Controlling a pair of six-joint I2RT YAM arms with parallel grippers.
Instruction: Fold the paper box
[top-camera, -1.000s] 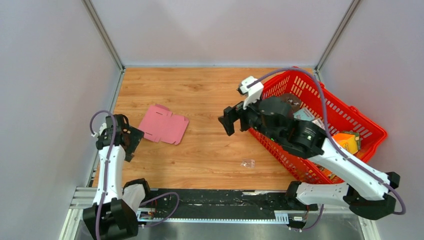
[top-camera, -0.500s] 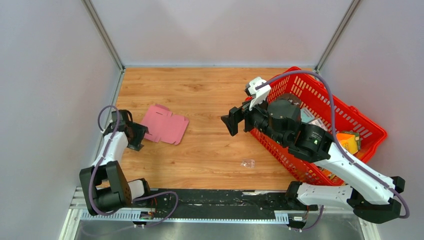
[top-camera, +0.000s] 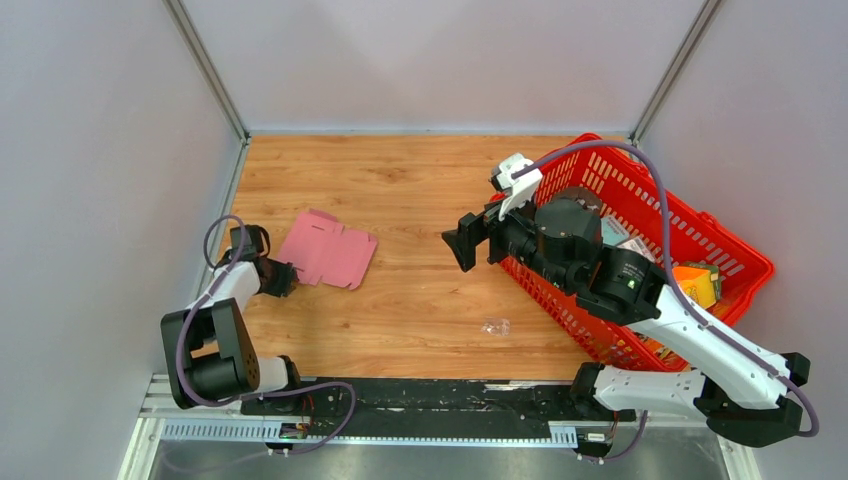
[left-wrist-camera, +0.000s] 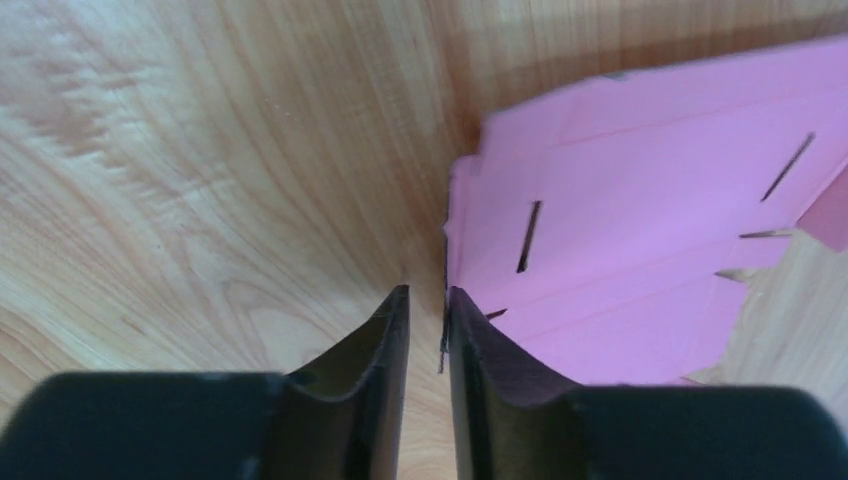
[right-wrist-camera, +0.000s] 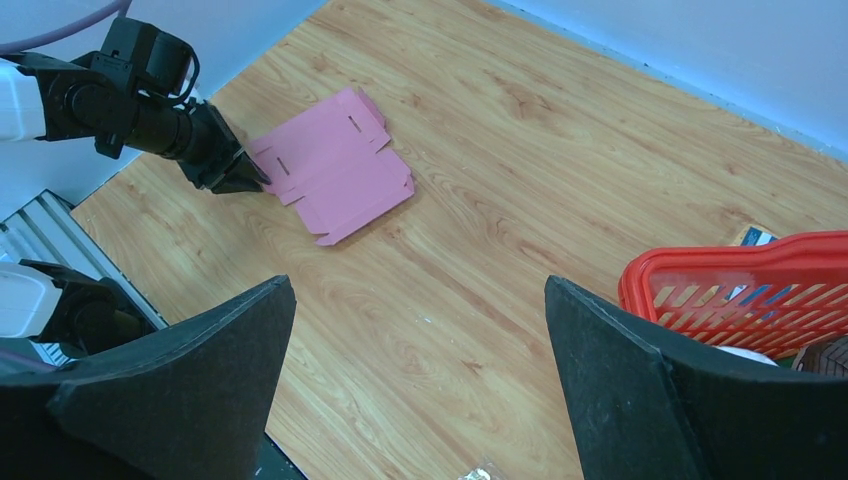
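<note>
Left tool (left-wrist-camera: 428, 295) nearly closed at paper box (left-wrist-camera: 640, 220) edge, perhaps pinching it.

pink paper box blank (left-wrist-camera: 640, 200): cut off at right edge, left wrist view
left gripper (left-wrist-camera: 428, 295): maybe pinching its edge, unclear
small clear scrap (top-camera: 494, 326): too small to identify

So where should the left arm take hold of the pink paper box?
Probably by its left edge, coming in low from the left. The paper box lies flat on the table, so only a thin rim offers purchase, and the left gripper sits right at that edge.
</note>
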